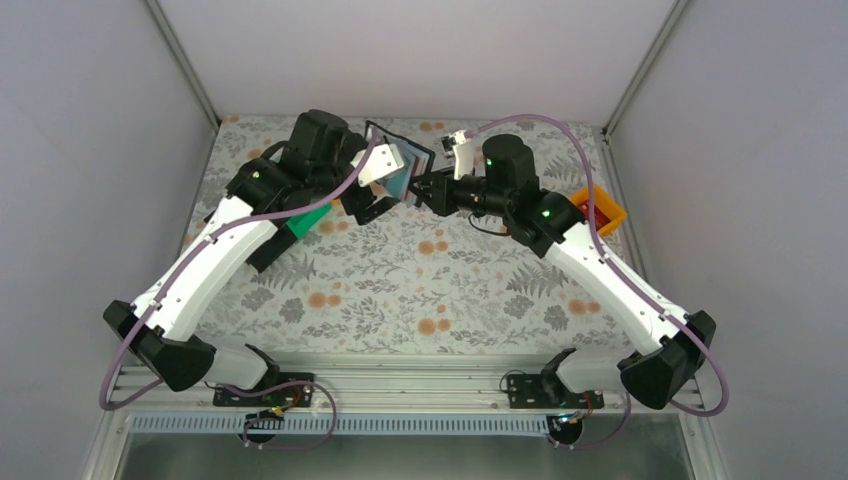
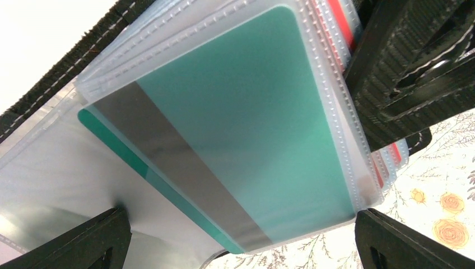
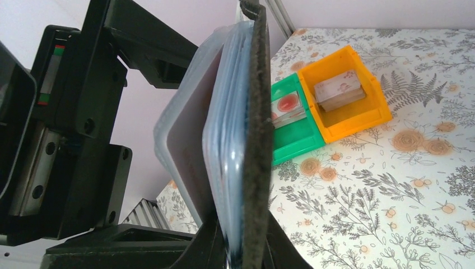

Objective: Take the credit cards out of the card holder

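The card holder (image 3: 257, 112) is off the table (image 3: 392, 185), held in the air between the two arms at the far middle of the work area. It stands on edge, with the black cover toward the right side and the clear plastic sleeves fanned toward the left arm.

Right gripper (image 3: 241, 246): closed on the lower edge of the card holder, one finger on each side of the cover and sleeves.

Left gripper (image 2: 242, 218): jaws spread wide. The sleeves lie across the gap between the two fingers, and no grip on them is visible.

The credit cards are in their sleeves. The nearest sleeve holds a green card (image 2: 252, 112) with a grey stripe along one long side (a second green edge shows just behind it). The red edges (image 2: 340, 19) of further cards show in the sleeves behind, next to the right gripper's fingers.

On the table beyond the holder, a green tray (image 3: 294, 140) and an orange tray (image 3: 364, 117) sit touching side by side. The orange tray contains a small stack (image 3: 336, 89) of flat items; what they are cannot be told.
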Action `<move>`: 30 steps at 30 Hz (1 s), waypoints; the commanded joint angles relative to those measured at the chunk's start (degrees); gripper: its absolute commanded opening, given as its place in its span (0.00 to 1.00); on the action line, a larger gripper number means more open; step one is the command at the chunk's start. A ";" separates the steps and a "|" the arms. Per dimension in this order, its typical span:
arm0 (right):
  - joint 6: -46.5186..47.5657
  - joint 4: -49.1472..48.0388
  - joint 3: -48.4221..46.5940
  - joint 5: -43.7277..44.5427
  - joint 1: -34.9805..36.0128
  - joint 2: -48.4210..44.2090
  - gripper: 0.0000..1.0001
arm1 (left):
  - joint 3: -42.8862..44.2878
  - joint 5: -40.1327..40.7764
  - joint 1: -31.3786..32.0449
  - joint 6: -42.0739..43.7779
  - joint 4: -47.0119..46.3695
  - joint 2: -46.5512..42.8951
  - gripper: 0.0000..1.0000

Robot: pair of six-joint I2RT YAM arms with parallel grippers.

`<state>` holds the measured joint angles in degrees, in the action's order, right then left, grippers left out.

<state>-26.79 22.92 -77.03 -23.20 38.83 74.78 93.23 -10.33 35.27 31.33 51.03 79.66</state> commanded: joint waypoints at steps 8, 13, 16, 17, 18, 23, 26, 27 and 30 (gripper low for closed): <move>-0.47 -2.34 -1.56 -3.46 0.14 -0.78 0.04 | 4.12 6.36 0.41 -3.65 -1.73 1.82 1.00; -0.21 -2.29 -1.38 -4.33 0.16 -0.78 0.04 | 5.19 12.57 0.21 -5.62 -3.97 1.45 1.00; 0.04 -2.35 -1.24 -4.40 0.18 -1.08 0.04 | 5.35 12.83 -0.22 -6.41 -4.00 1.33 1.00; 0.17 -2.35 -1.26 -4.40 0.17 -1.15 0.04 | 5.26 12.91 -0.40 -6.62 -4.00 1.35 1.00; 0.22 -2.35 -1.24 -4.40 0.15 -1.31 0.04 | 5.13 13.01 -0.65 -6.96 -4.00 1.43 1.00; 0.42 -1.86 -1.10 -3.71 0.17 -1.68 0.04 | 5.73 10.83 -1.95 -8.62 -4.01 2.05 1.00; 0.51 -1.63 -1.02 -3.33 0.14 -1.66 0.04 | 6.77 2.79 -1.93 -8.40 -2.97 1.92 1.00; 0.50 -1.67 -0.94 -3.30 0.21 -1.68 0.04 | 7.16 -0.13 -1.88 -8.39 -2.50 1.86 1.00; 0.51 -1.69 -0.79 -2.92 0.14 -1.59 0.04 | 8.19 -5.92 -1.72 -9.47 -1.12 2.64 1.00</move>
<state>-26.74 22.98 -77.03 -24.16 38.54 74.78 98.98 -6.24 33.21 24.03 48.80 81.25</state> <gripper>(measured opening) 0.120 0.998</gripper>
